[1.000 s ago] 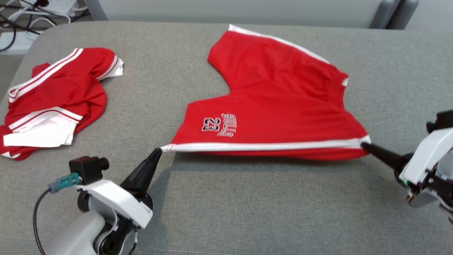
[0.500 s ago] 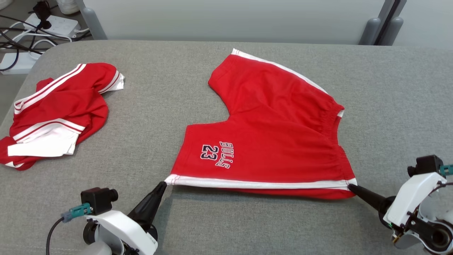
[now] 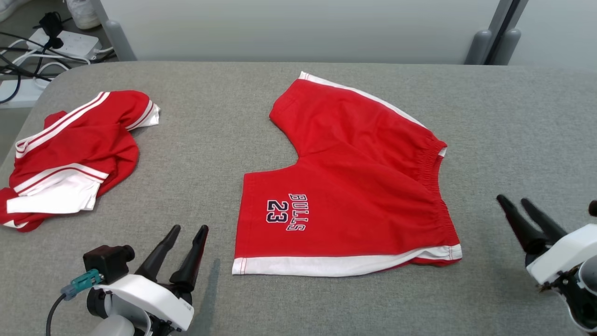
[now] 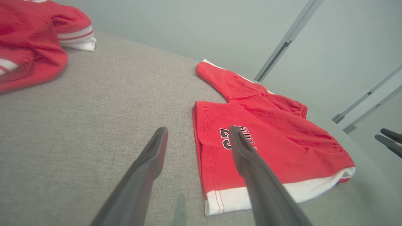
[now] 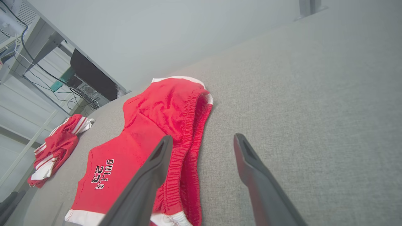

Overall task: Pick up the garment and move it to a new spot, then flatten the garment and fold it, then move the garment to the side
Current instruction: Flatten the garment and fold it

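Two red garments are laid on the grey table (image 3: 298, 303): shorts (image 3: 354, 186) at its middle, a crumpled garment (image 3: 70, 154) (white-striped) by its left edge. The left gripper (image 3: 190, 227) and right gripper (image 3: 512, 199) are held open, empty. A pale wall (image 3: 298, 28) is seen behind.

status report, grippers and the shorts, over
Left gripper open, right gripper open, both off the cloth. Red shorts lying spread, unfolded. Second red garment far left, not blocking.
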Motion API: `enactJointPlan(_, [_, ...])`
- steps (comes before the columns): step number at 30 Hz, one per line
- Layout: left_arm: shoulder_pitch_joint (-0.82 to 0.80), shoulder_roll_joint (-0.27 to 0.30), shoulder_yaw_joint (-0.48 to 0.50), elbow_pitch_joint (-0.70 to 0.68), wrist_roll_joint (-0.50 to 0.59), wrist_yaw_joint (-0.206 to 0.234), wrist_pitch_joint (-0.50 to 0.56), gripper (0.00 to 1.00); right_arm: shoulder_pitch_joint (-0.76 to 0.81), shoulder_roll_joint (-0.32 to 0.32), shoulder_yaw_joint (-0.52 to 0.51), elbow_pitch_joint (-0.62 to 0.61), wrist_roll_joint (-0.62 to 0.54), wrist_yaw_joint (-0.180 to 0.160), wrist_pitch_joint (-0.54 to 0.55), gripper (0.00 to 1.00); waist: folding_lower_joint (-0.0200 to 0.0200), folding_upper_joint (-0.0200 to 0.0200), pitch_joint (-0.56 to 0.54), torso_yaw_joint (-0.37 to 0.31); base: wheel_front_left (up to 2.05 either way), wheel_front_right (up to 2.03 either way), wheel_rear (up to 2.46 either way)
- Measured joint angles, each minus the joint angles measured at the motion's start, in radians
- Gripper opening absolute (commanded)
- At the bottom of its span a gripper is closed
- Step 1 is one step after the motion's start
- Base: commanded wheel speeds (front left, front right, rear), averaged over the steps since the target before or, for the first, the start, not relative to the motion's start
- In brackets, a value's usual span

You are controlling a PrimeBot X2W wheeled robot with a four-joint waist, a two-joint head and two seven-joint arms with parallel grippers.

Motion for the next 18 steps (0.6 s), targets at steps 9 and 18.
enactJointPlan(9, [0.086,-0.123,0.345,-0.057,0.334,0.001,0.0,1.0,0.084,0.156,-0.448,0.059,-0.48,0.0,-0.011,1.0,-0.0001,0.0,-0.024,-0.027,0.0,0.0,0.0])
enactJointPlan(18, [0.153,-0.252,0.508,-0.082,0.562,0.001,0.0,1.0,0.245,0.332,-0.734,-0.047,-0.845,0.0,-0.012,1.0,0.0,0.0,-0.058,-0.04,0.0,0.0,0.0])
